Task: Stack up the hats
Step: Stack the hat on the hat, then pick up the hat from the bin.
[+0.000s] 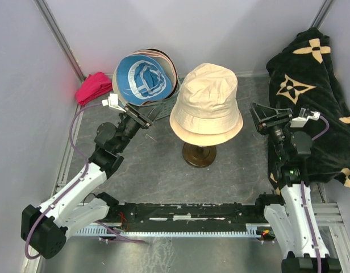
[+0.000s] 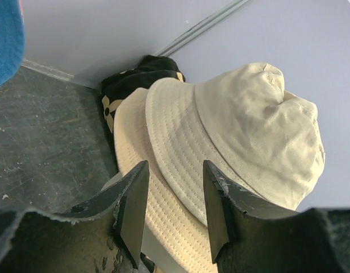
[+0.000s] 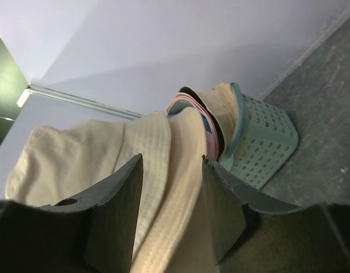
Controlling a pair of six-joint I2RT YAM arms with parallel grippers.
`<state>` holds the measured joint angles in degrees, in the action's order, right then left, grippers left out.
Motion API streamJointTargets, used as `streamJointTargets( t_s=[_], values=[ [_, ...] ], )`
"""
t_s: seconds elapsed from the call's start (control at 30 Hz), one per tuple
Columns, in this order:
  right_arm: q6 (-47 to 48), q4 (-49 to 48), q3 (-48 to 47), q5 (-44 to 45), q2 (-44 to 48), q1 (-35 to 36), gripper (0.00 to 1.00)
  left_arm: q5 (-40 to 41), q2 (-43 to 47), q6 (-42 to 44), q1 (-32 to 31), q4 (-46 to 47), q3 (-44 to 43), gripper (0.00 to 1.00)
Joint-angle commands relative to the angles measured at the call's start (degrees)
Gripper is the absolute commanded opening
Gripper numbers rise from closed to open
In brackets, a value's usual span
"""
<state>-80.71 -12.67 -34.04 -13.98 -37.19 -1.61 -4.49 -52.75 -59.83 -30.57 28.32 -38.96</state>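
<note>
Top external: cream hat (image 1: 206, 102) upright on stand (image 1: 199, 154), crown up.

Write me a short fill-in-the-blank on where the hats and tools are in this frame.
The cream hat rests on a round-footed ____.
A teal ____ at the back holds the other hats.
The left tool and right tool both stand ____, holding nothing.
Missing: stand; basket; open.
</note>
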Motion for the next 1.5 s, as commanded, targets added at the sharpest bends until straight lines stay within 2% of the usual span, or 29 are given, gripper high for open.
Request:
streamJointTargets(
  t_s=[0.0, 0.23, 0.57, 0.73, 0.83, 0.93, 1.1, 1.47],
  values=[
    [5.4, 10.6, -0.6, 1.0, 5.0, 0.2, 0.54, 0.8, 1.3, 3.0, 0.3, -1.0, -0.8, 0.5],
    [16.7, 25.0, 1.5, 1.1, 11.5, 0.2, 0.54, 8.9, 3.2, 3.5, 0.7, -6.2, -0.1, 0.51],
    [31.3, 36.3, 2.5, -0.8, 14.4, 0.5, 0.54, 21.0, 0.1, 4.9, 2.9, -15.0, -4.8, 0.53],
    [37.8, 40.1, 3.3, -2.6, 15.5, 1.1, 0.53, 19.3, -4.5, 8.9, 7.6, -17.5, -9.0, 0.54],
    [41.3, 42.4, 2.4, -2.7, 14.9, 1.5, 0.52, 19.1, -7.7, 14.3, 8.2, -16.9, -11.4, 0.55],
    [45.5, 46.6, 0.1, -0.1, 11.8, 2.4, 0.52, 19.0, -11.1, 19.5, 8.6, -17.8, -15.1, 0.56],
    [48.7, 50.7, -4.4, 6.2, 7.5, 4.1, 0.52, 16.0, -17.9, 22.5, 9.6, -19.0, -22.7, 0.56],
    [47.6, 50.0, -5.9, 6.6, 6.5, 5.0, 0.52, 13.4, -34.3, 24.6, 10.4, -29.8, -49.3, 0.6]
  ],
)
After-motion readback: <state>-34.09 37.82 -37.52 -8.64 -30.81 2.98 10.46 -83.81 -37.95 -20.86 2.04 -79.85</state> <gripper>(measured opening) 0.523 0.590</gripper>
